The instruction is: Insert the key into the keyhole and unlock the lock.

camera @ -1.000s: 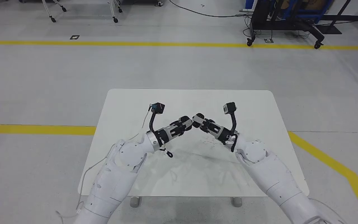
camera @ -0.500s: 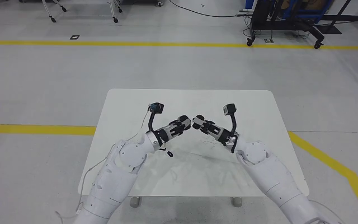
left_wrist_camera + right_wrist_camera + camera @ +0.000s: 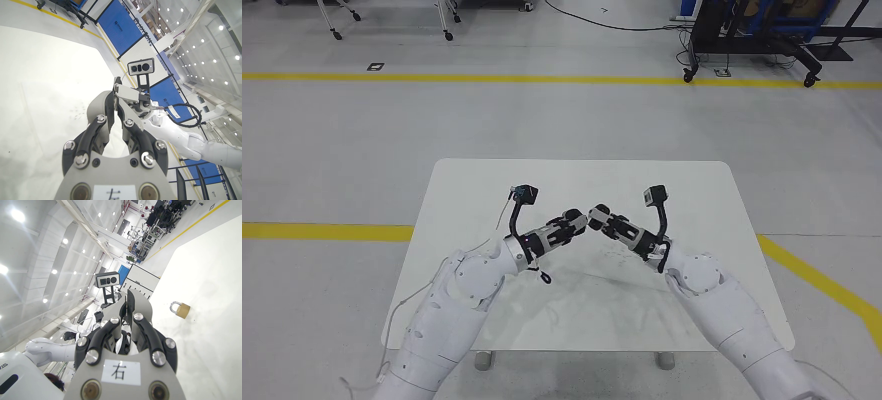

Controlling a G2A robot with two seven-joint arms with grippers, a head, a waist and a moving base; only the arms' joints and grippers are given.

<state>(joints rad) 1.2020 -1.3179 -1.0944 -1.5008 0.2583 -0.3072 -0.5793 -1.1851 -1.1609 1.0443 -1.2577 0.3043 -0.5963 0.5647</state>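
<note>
Above the middle of the white table point(image 3: 692, 190) my left gripper point(image 3: 577, 221) and right gripper point(image 3: 593, 215) meet tip to tip. In the left wrist view the left gripper point(image 3: 114, 97) is slightly open around a thin silver sliver, the key point(image 3: 115, 100). The right gripper's fingers point(image 3: 124, 92) cross it at the same spot. In the right wrist view the right gripper point(image 3: 126, 297) is shut on the key's thin metal edge point(image 3: 125, 306). A brass padlock point(image 3: 181, 310) with a silver shackle lies flat on the table, apart from both grippers.
The tabletop carries faint scuff marks point(image 3: 79, 113) below the grippers. Yellow floor lines point(image 3: 542, 77) and wheeled racks point(image 3: 752, 40) are well beyond the table's far edge.
Both grippers stay pressed together tip to tip. The pair drifted slightly left, then back right, by a few pixels.
</note>
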